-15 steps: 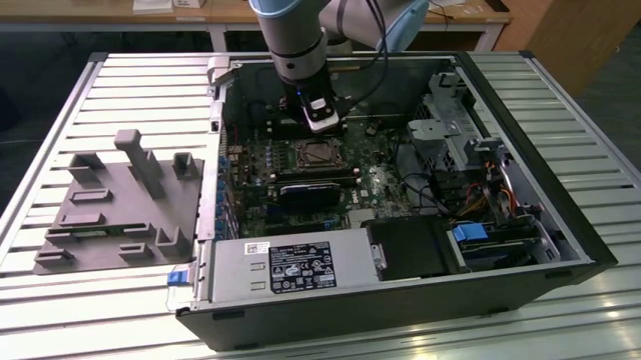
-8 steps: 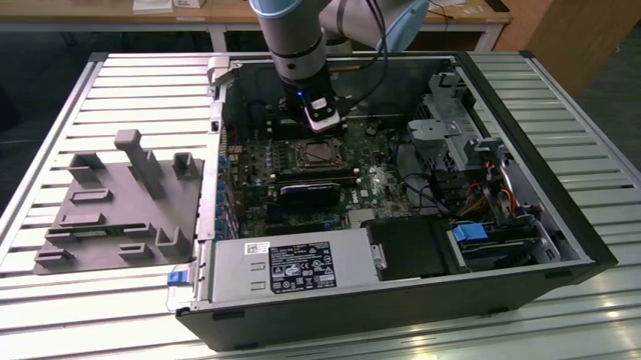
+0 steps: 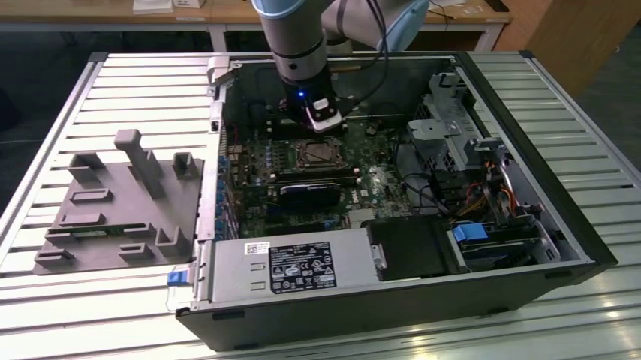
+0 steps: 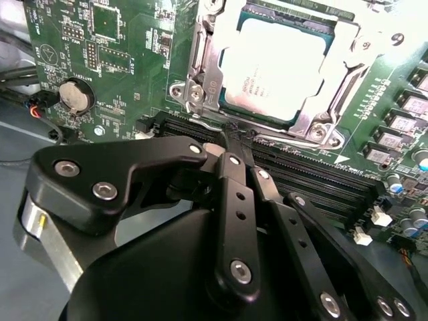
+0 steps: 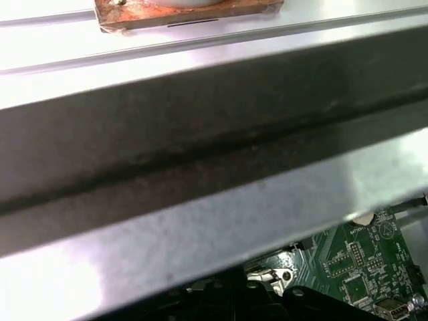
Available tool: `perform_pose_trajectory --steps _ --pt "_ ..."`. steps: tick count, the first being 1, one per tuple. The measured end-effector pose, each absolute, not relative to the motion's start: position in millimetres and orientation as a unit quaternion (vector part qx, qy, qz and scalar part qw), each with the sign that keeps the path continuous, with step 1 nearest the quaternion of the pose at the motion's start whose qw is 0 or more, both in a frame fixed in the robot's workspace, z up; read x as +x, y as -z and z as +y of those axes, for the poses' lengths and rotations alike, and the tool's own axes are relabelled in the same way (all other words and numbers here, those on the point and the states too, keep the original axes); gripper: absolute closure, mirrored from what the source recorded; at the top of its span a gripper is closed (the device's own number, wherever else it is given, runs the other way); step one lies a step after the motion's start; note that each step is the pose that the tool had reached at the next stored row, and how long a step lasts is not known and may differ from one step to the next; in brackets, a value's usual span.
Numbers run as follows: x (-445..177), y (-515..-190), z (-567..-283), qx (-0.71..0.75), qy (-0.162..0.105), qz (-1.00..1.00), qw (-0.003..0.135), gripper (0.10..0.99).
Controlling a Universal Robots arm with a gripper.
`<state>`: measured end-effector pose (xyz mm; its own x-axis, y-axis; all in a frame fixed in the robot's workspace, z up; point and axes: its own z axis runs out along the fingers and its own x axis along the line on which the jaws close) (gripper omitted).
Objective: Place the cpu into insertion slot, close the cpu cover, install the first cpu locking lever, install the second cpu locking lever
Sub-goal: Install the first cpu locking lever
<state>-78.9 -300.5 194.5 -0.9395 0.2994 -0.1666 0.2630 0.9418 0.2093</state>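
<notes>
Silver cpu (image 4: 277, 65) flat in insertion slot (image 4: 200, 63), cpu cover (image 4: 231, 27) closed

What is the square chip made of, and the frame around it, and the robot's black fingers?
The cpu looks like dull grey metal with a matt top. The cpu cover seems brighter bare steel, since it glints. The gripper fingers look like black-coated metal or hard plastic, smooth with silver screws; I cannot tell which.

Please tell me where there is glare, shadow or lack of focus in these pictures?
In the second wrist view, glare washes out the cpu top, while the gripper linkage up close looks soft. In the first wrist view, the metal case edge is blurred, with bright reflections. In the exterior view, the case interior is shadowed.
</notes>
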Motion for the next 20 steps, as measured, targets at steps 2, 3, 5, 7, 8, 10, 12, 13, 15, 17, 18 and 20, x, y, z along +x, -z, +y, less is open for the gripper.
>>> perform_pose_trajectory --steps 2,3,5,7,8,10,12,13,15,17,18,20 --pt "-78.0 -194.1 -300.5 0.143 -0.091 0.981 0.098 0.980" --pt "-77.3 -193.9 -300.5 0.143 -0.091 0.981 0.097 0.980" --pt "-76.1 -193.3 -300.6 0.142 -0.090 0.981 0.096 0.980" --pt "-75.1 -192.9 -300.5 0.142 -0.089 0.981 0.096 0.980" --pt "-74.8 -192.8 -300.5 0.141 -0.089 0.981 0.096 0.980" --pt "-74.1 -192.2 -300.3 0.141 -0.090 0.981 0.096 0.980" --pt "-74.0 -192.1 -300.4 0.140 -0.089 0.981 0.095 0.980" --pt "-74.1 -192.3 -300.5 0.140 -0.089 0.982 0.095 0.980" --pt "-74.1 -192.3 -300.5 0.140 -0.089 0.982 0.095 0.980" --pt "-74.1 -192.9 -300.5 0.140 -0.089 0.982 0.095 0.980" --pt "-74.0 -193.8 -300.5 0.140 -0.089 0.982 0.095 0.980" --pt "-74.0 -197.4 -300.5 0.140 -0.089 0.982 0.095 0.980"
